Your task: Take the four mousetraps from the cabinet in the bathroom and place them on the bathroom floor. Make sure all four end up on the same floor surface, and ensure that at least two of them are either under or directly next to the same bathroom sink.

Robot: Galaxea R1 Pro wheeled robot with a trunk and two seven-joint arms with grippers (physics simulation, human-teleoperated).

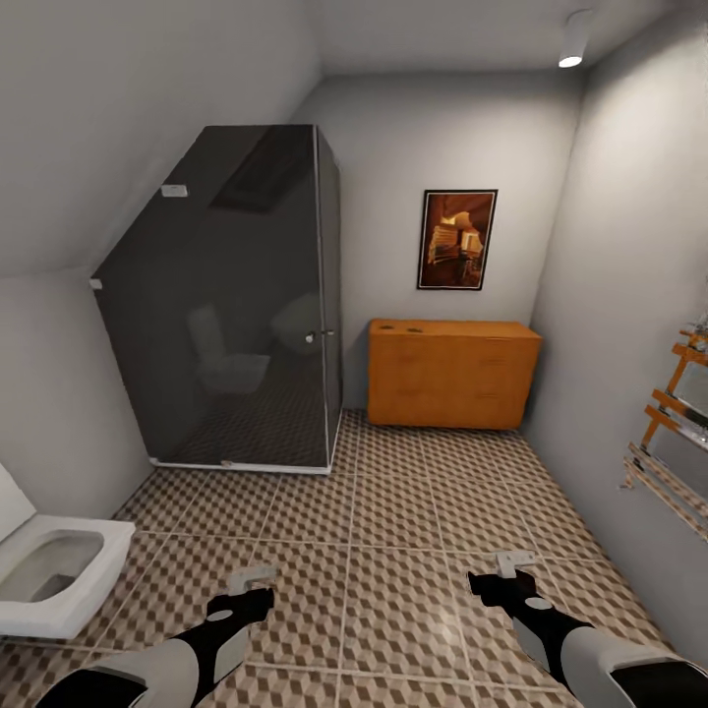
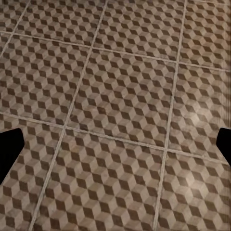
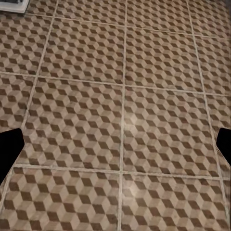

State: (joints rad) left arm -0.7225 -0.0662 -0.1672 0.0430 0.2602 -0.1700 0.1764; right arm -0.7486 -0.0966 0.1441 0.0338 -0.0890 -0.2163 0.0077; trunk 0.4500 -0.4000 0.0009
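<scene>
The orange-brown cabinet stands against the far wall, across the cube-patterned bathroom floor. Two small dark spots lie on its top at the left end, too small to identify, so I cannot make out the mousetraps. The bathroom sink is out of view. My left gripper and right gripper hang low over the tiles in front of me, far from the cabinet. In the left wrist view the left gripper is open over bare tiles. In the right wrist view the right gripper is open too, with nothing between its fingers.
A dark glass shower cabin fills the back left corner beside the cabinet. A white toilet bowl sits at the near left. A wooden and chrome towel rack juts from the right wall. A framed picture hangs above the cabinet.
</scene>
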